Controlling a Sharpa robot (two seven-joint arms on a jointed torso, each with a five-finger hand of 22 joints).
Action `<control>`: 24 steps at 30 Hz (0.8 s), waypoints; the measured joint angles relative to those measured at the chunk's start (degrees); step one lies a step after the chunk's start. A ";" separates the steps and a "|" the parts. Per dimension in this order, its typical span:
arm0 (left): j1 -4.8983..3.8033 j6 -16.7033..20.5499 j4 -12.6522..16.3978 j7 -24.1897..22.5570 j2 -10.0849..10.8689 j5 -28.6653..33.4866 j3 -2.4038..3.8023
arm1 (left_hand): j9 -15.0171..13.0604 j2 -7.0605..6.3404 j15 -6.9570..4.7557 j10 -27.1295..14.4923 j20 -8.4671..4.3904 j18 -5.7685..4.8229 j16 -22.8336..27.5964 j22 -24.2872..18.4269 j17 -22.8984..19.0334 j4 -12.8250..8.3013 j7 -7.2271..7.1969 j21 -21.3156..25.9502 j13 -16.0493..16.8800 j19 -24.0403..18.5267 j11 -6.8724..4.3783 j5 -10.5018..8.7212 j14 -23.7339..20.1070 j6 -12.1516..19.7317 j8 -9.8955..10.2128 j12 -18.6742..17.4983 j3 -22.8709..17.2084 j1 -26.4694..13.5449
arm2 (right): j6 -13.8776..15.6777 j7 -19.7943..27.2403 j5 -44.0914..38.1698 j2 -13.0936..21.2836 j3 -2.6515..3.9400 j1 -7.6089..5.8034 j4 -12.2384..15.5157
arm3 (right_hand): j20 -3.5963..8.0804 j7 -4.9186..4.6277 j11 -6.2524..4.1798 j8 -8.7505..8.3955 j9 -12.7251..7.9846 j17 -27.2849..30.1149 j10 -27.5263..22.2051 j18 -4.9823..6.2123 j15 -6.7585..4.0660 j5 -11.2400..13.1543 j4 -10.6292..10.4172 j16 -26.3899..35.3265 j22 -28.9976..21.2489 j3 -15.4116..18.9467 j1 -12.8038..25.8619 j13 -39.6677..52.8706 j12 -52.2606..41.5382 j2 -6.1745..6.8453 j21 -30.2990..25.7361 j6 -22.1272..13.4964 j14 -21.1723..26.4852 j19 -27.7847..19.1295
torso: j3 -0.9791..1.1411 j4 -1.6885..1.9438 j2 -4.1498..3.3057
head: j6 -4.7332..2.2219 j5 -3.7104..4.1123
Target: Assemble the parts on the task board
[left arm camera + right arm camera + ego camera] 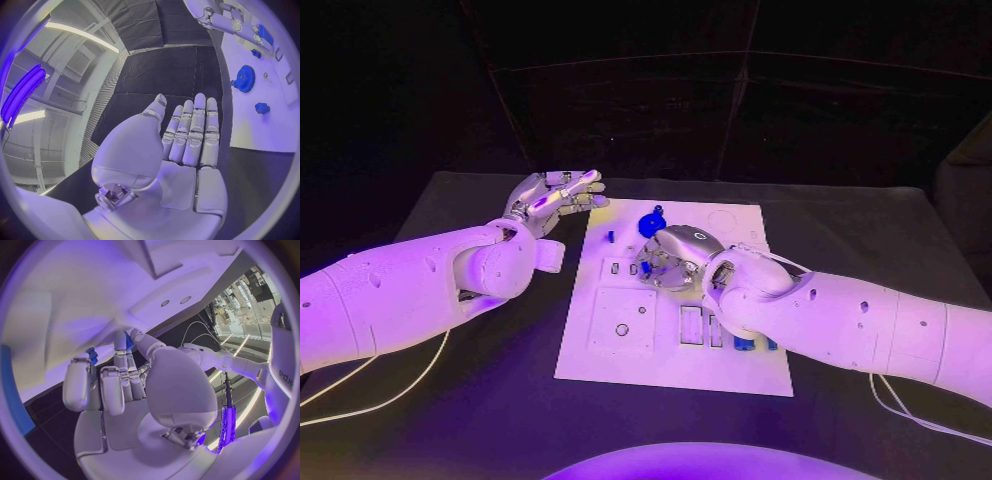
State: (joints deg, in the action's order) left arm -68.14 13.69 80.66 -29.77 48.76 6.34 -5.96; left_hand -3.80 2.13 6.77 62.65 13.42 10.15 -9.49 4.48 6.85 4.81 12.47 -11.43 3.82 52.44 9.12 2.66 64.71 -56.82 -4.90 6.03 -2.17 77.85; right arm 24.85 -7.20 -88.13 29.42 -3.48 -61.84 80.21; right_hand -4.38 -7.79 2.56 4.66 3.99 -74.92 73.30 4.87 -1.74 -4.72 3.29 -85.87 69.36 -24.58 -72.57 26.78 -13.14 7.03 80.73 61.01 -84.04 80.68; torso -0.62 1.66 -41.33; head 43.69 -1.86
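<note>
The white task board [672,345] lies mid-table. A blue gear [652,222] stands at its far end, with a small blue part [607,236] beside it. My right hand [678,256] is down on the board's middle with its fingers curled; in the right wrist view thumb and fingertip meet on a small blue part [128,341]. Just off the board's far left corner my left hand [557,198] hovers open with straight fingers. The left wrist view shows that flat hand [187,135], the gear [244,78], a small blue part [262,107] and my right hand [228,20].
More blue parts [743,343] sit in slots near the board's right edge, under my right forearm. A square plate [623,318] with a hole is on the board's near left. White cables [387,395] trail over the table on both sides.
</note>
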 measured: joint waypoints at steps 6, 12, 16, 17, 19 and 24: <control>0.00 0.00 0.00 0.01 0.02 0.00 0.00 | 0.00 0.00 0.00 0.00 0.00 0.00 0.00 0.00 0.00 0.00 0.00 0.00 0.00 0.00 0.00 0.00 0.00 0.00 0.00 0.00 0.00 0.00 | 0.05 -0.54 -0.43 -0.02 0.01 0.00 -0.04 | 0.00 0.00 0.00 0.00 -0.01 0.00 0.40 0.00 0.00 -0.76 -0.21 0.00 -0.05 0.21 0.12 -0.32 0.34 0.11 0.00 0.00 0.00 0.00 | 0.01 0.01 0.00 | -0.07 -0.02; 0.00 -0.01 0.00 0.02 0.03 0.00 0.00 | 0.00 0.00 0.00 0.00 0.00 0.00 0.00 0.01 -0.01 0.00 0.00 0.00 0.01 0.00 0.00 0.00 0.00 0.00 0.00 0.00 0.00 0.00 | 0.08 -0.72 -0.62 -0.02 0.02 -0.02 -0.10 | 0.00 0.05 0.00 -0.28 -0.07 0.00 0.40 0.00 0.00 -0.98 -0.72 0.00 -0.05 0.73 0.60 -0.53 0.73 0.60 0.00 -0.14 0.00 0.00 | 0.02 0.01 0.00 | -0.04 0.05; 0.00 -0.01 -0.01 0.02 0.03 0.00 0.00 | 0.00 0.00 0.00 0.00 0.00 0.00 0.00 0.01 -0.01 0.00 0.00 0.00 0.01 0.00 0.00 0.00 0.00 0.00 0.00 0.00 0.00 0.00 | 0.08 -0.73 -0.62 -0.01 0.04 -0.04 -0.14 | 0.00 -0.20 0.00 -0.68 -0.24 0.01 0.40 0.00 0.00 -1.46 -1.33 0.00 -0.05 1.66 1.10 -1.01 1.46 1.10 0.00 -1.54 0.00 0.00 | 0.03 0.01 -0.01 | -0.04 0.10; 0.00 -0.01 -0.01 0.02 0.03 0.00 0.00 | 0.00 0.00 0.00 0.00 0.00 0.00 0.00 0.01 -0.01 0.00 0.00 0.00 0.01 0.00 0.00 0.00 0.00 0.00 0.00 0.00 0.00 0.00 | 0.08 -0.73 -0.61 0.00 0.04 -0.05 -0.15 | 0.00 -0.28 0.03 -0.75 -0.24 0.01 0.44 0.00 0.00 -1.47 -1.43 0.00 -0.05 1.94 1.31 -1.26 1.47 1.31 0.00 -1.95 0.00 0.00 | 0.03 0.01 -0.01 | -0.04 0.12; 0.00 -0.01 -0.02 0.03 0.03 0.00 0.00 | 0.00 0.00 0.00 0.00 0.00 0.00 0.00 -0.01 -0.01 0.00 0.00 0.00 0.01 0.00 0.00 0.00 0.00 0.00 0.00 0.00 0.00 0.00 | 0.09 -0.72 -0.57 0.00 0.05 -0.06 -0.17 | 0.00 -0.41 0.20 -0.92 -0.24 0.01 0.61 0.00 0.00 -1.65 -1.63 0.00 -0.05 2.31 1.32 -1.35 1.54 1.31 0.00 -2.46 0.00 0.00 | 0.03 0.01 -0.01 | -0.05 0.12; 0.00 -0.02 -0.02 0.04 0.04 0.00 -0.01 | 0.00 0.00 0.00 0.00 0.00 0.00 0.00 -0.04 -0.01 0.00 0.00 0.00 0.01 0.00 0.00 0.00 0.00 0.00 0.00 0.00 0.00 0.00 | 0.18 -0.68 -0.45 0.00 0.07 -0.08 -0.20 | -0.22 -0.63 0.21 -0.91 -0.29 0.01 0.60 0.01 0.24 -1.81 -1.79 0.00 -0.05 3.40 1.16 -1.77 1.90 1.94 0.00 -3.92 0.17 0.22 | 0.03 0.01 -0.01 | -0.08 0.13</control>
State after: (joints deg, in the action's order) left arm -68.14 13.67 80.63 -29.73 48.80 6.34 -5.97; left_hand -3.80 2.13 6.77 62.66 13.42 10.15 -9.49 4.44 6.84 4.81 12.47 -11.43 3.83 52.44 9.12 2.66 64.71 -56.81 -4.90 6.03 -2.17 77.85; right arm 25.03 -7.88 -88.58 29.43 -3.41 -61.92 80.02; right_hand -4.61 -8.42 2.77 3.75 3.69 -74.91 73.91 4.88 -1.50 -6.53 1.50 -85.87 69.31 -21.18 -71.40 25.01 -11.24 8.97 80.72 57.09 -83.87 80.91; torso -0.59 1.66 -41.34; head 43.61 -1.74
